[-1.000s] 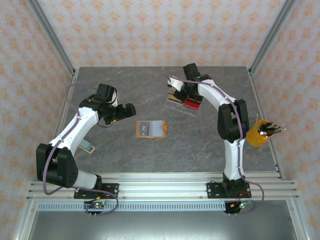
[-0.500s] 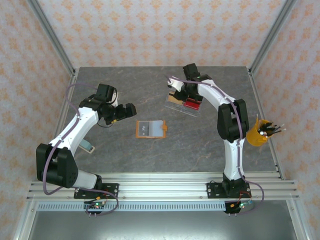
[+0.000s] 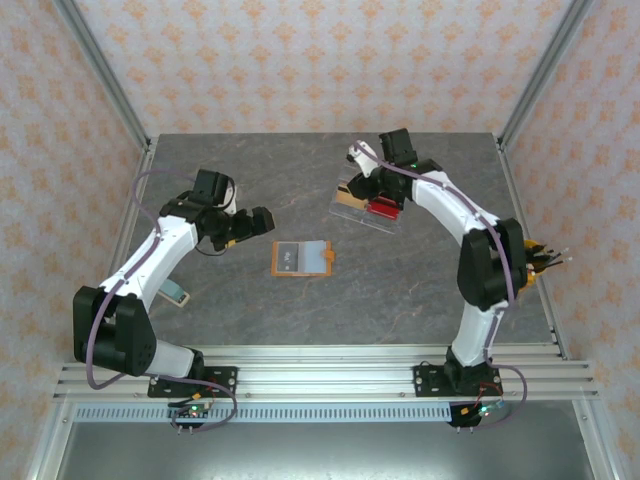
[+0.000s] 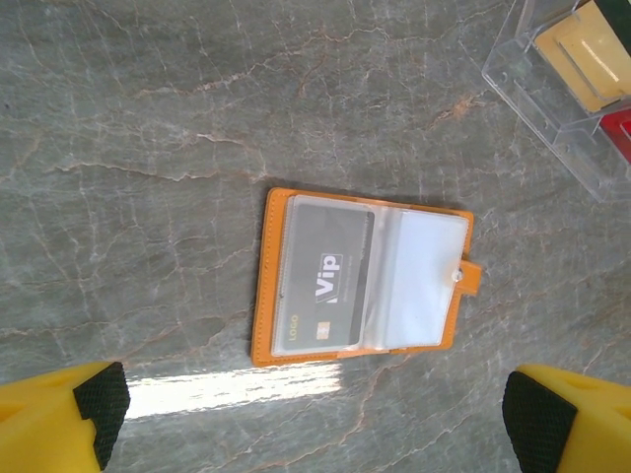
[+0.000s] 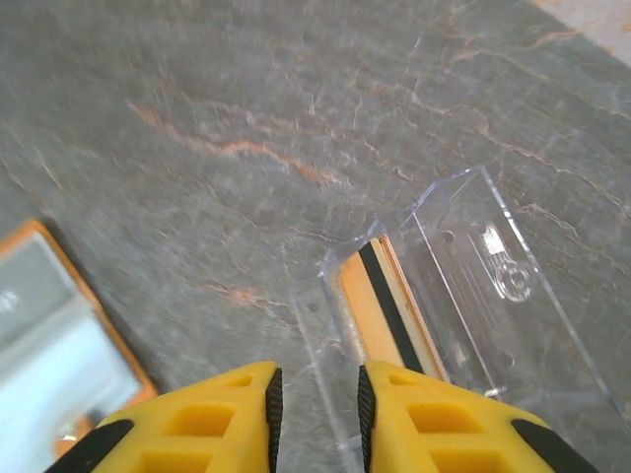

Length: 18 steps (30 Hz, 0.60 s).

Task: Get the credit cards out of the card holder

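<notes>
Right claw [image 5: 314, 392] has shifted, now slightly parted and empty over the clear case [image 3: 362, 207]; left claw [image 3: 262, 222] gapes wide just left of the open card holder [image 3: 302, 258] on the tabletop [image 3: 400, 290]

Bright, even light leaves only faint shadows on the table [image 3: 400, 290]. A white glare streak crosses the stone just below the wallet [image 4: 360, 278]. The right wrist view is softly blurred, most at its left edge.
</notes>
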### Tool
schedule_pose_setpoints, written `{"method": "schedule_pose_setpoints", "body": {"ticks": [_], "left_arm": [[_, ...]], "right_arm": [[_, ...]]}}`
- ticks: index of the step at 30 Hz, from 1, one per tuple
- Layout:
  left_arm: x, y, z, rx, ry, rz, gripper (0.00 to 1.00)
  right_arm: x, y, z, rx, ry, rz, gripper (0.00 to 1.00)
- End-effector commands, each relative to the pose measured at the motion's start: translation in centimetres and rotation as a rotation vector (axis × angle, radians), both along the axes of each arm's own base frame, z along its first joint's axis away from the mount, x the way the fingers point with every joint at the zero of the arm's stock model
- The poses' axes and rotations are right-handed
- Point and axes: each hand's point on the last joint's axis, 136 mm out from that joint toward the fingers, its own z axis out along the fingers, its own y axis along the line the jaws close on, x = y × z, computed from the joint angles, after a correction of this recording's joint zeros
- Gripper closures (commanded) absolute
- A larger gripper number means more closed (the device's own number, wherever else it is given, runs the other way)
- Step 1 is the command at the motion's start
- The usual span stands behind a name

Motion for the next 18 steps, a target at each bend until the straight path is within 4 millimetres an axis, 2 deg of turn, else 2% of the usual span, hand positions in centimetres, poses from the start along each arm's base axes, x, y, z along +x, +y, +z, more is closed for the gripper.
{"method": "schedule_pose_setpoints", "body": {"ticks": [1,5,9,11,15,18], "left_arm": [[-0.1,-0.2,-0.6,-0.047,0.01,0.03,0.0],[-0.7,-1.0,-2.0,-0.093,0.032,0.033,0.0],[-1.3,-2.1,-3.6,-0.126,0.058,0.042,0.0],[-1.4,-2.5,-4.3,-0.131,0.068,0.046,0.0],[-1.4,-3.3,-5.7,-0.139,0.099,0.062,0.0],[-1.8,-2.4,-6.9,-0.078,0.135,0.091,0.0]], "right_arm": [[-1.7,0.8,2.7,0.159,0.063,-0.183,0.69],[-5.2,1.7,1.3,0.283,0.243,-0.253,0.65],[-7.8,2.1,-1.9,0.352,0.476,-0.389,0.65],[-9.4,3.3,-3.7,0.349,0.543,-0.381,0.65],[-12.4,7.1,-7.0,0.295,0.609,-0.324,0.64],[-13.5,9.3,-8.7,0.196,0.594,-0.335,0.63]]}}
